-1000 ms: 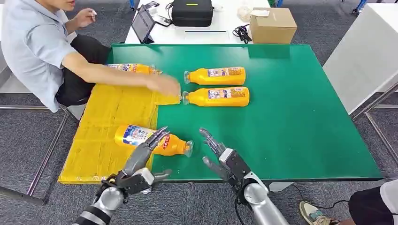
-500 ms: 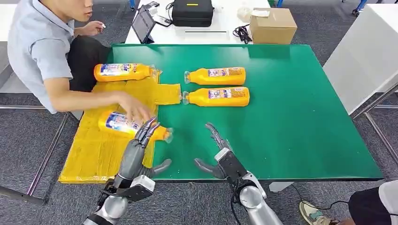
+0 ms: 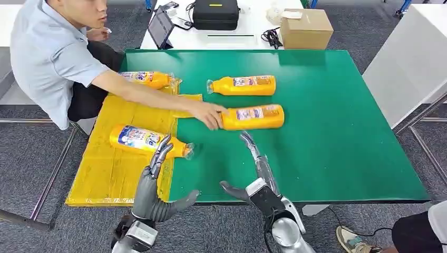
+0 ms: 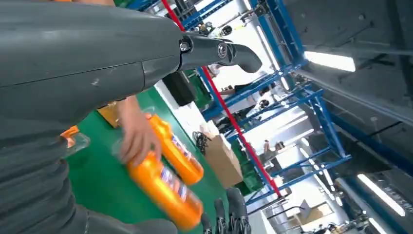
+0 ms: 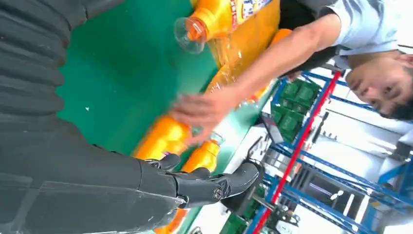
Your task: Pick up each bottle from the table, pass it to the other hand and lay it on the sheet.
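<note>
Two orange bottles lie on the yellow sheet (image 3: 113, 174): a near one (image 3: 143, 139) with its cap toward the table, and a far one (image 3: 150, 79) partly hidden by a person's arm. Two more lie on the green table (image 3: 342, 132): a far one (image 3: 242, 85) and a nearer one (image 3: 254, 117), whose neck the person's hand (image 3: 209, 114) grips. My left hand (image 3: 156, 182) is raised at the table's front edge, fingers spread and empty, just short of the near sheet bottle. My right hand (image 3: 258, 174) is also empty and spread, pointing toward the nearer table bottle. The right wrist view shows the person's hand (image 5: 204, 109) on that bottle (image 5: 163, 139).
The person sits at the left of the table, one arm reaching across the sheet. Behind the green table, a white table holds a cardboard box (image 3: 305, 27), a black case (image 3: 215, 14) and a tablet (image 3: 161, 27). Someone's shoe (image 3: 353, 240) shows at bottom right.
The person pushed the near bottle further onto the sheet, then reached across to grip the nearer table bottle and shifted it slightly right. Both my hands have tipped up, fingers pointing forward.
</note>
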You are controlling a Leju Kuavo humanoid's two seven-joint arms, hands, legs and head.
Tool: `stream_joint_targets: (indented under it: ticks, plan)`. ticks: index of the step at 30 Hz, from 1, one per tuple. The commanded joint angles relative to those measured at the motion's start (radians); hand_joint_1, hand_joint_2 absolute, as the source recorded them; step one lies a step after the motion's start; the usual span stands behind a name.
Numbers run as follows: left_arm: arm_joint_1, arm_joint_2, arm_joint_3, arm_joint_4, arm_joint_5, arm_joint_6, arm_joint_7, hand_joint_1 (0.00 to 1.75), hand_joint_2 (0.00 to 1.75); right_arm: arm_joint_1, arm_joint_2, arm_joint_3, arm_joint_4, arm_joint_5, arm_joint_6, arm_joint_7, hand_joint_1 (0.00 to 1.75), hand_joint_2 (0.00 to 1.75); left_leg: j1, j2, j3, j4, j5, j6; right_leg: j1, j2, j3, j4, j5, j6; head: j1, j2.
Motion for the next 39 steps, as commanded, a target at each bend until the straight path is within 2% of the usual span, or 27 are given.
stream_joint_targets:
  ticks: [1, 6, 10, 11, 13, 14, 16, 17, 18, 19, 25, 29, 33, 39]
  plan:
    - [0.01, -0.011, -0.004, 0.006, 0.054, -0.029, -0.008, 0.0, 1.75, 0.017, -0.018, -0.009, -0.079, 0.019, -0.039, -0.009, 0.0, 1.75, 0.002, 0.0, 0.004, 0.001, -0.003, -0.002, 0.002, 0.0, 0.005, 0.0, -0.002, -0.003, 0.0, 0.0]
    - [0.009, -0.028, -0.005, 0.02, 0.065, -0.013, -0.007, 0.0, 1.75, 0.027, -0.001, -0.067, -0.09, 0.033, -0.133, -0.045, 0.0, 1.75, 0.001, -0.001, 0.003, 0.0, -0.001, -0.001, 0.001, -0.001, 0.004, -0.001, -0.001, -0.002, 0.0, 0.0]
    - [0.01, -0.029, -0.007, 0.019, 0.065, -0.013, -0.007, 0.0, 1.75, 0.028, -0.005, -0.069, -0.091, 0.032, -0.133, -0.045, 0.0, 1.75, 0.001, 0.0, 0.003, 0.0, -0.001, -0.001, 0.001, 0.0, 0.003, -0.001, -0.001, -0.002, 0.0, 0.0]
    - [0.016, -0.034, -0.003, 0.009, 0.095, -0.021, 0.001, 0.0, 1.75, 0.039, -0.004, -0.075, -0.111, 0.057, -0.168, -0.055, 0.0, 1.75, 0.001, 0.001, 0.004, 0.0, -0.002, -0.002, 0.001, 0.0, 0.005, -0.001, -0.002, -0.002, 0.0, 0.0]
    - [0.028, -0.045, 0.003, -0.002, 0.152, -0.024, 0.012, 0.0, 1.75, 0.056, -0.023, -0.087, -0.131, 0.124, -0.244, -0.028, 0.0, 1.75, 0.001, 0.0, 0.004, 0.0, -0.002, -0.002, 0.001, -0.001, 0.004, 0.0, -0.002, -0.002, 0.0, 0.0]
    - [0.038, -0.049, 0.007, -0.008, 0.179, -0.033, 0.021, 0.0, 1.75, 0.069, -0.035, -0.1, -0.144, 0.124, -0.246, -0.004, 0.0, 1.75, 0.001, 0.0, 0.004, 0.001, -0.003, -0.002, 0.002, -0.001, 0.005, 0.0, -0.003, -0.003, 0.0, 0.0]
    - [0.045, -0.041, 0.001, -0.016, 0.234, -0.09, 0.034, 0.0, 1.75, 0.077, -0.057, -0.116, -0.136, 0.24, -0.309, 0.044, 0.0, 1.75, 0.001, -0.001, 0.004, 0.0, -0.002, -0.002, 0.002, -0.002, 0.006, -0.001, -0.002, -0.002, 0.0, 0.0]
    - [0.053, -0.034, -0.001, -0.014, 0.248, -0.114, 0.04, 0.0, 1.75, 0.08, -0.087, -0.128, -0.109, 0.316, -0.318, 0.102, 0.0, 1.75, 0.0, -0.001, 0.002, 0.0, -0.001, -0.001, 0.001, -0.001, 0.003, -0.001, -0.001, -0.001, 0.0, 0.0]
    - [0.057, -0.032, -0.003, -0.013, 0.257, -0.129, 0.038, 0.0, 1.75, 0.083, -0.103, -0.133, -0.089, 0.363, -0.326, 0.125, 0.0, 0.0, 0.001, -0.001, 0.005, 0.0, -0.002, -0.001, 0.002, -0.001, 0.006, -0.002, -0.002, -0.002, 0.0, 0.0]
    - [0.06, -0.028, -0.005, -0.009, 0.292, -0.177, 0.046, 0.0, 1.75, 0.086, -0.12, -0.139, -0.066, 0.411, -0.329, 0.152, 0.0, 1.75, 0.002, 0.0, 0.006, 0.0, -0.003, -0.002, 0.002, -0.001, 0.007, -0.002, -0.002, -0.002, 0.0, 0.0]
    - [0.039, -0.048, -0.026, 0.063, 0.283, -0.225, 0.082, 0.0, 1.75, 0.083, -0.202, -0.183, 0.025, 0.551, -0.356, 0.217, 0.0, 1.75, 0.001, -0.002, 0.005, -0.001, -0.002, -0.001, 0.001, -0.002, 0.007, -0.003, -0.002, -0.002, 0.0, 0.0]
    - [-0.001, -0.063, -0.045, 0.108, 0.324, -0.25, 0.118, 0.0, 1.75, -0.024, -0.242, -0.19, 0.147, 0.596, -0.333, 0.25, 0.0, 1.75, 0.0, 0.001, 0.004, -0.001, -0.001, 0.0, 0.0, 0.0, 0.005, -0.003, 0.0, -0.001, 0.0, 0.0]
    - [-0.011, -0.097, -0.027, 0.133, 0.335, -0.179, 0.119, 0.0, 1.75, -0.101, -0.253, -0.148, 0.254, 0.634, -0.283, 0.282, 0.0, 1.75, 0.001, 0.003, 0.005, 0.0, -0.002, -0.001, 0.002, 0.003, 0.006, -0.003, 0.0, -0.002, 0.0, 0.0]
    - [-0.029, -0.097, -0.031, 0.142, 0.341, -0.101, 0.095, 0.0, 1.75, -0.202, -0.27, -0.092, 0.343, 0.649, -0.268, 0.296, 0.0, 1.75, 0.001, 0.005, 0.006, -0.001, -0.002, -0.001, 0.002, 0.004, 0.006, -0.002, 0.0, -0.002, 0.0, 0.0]
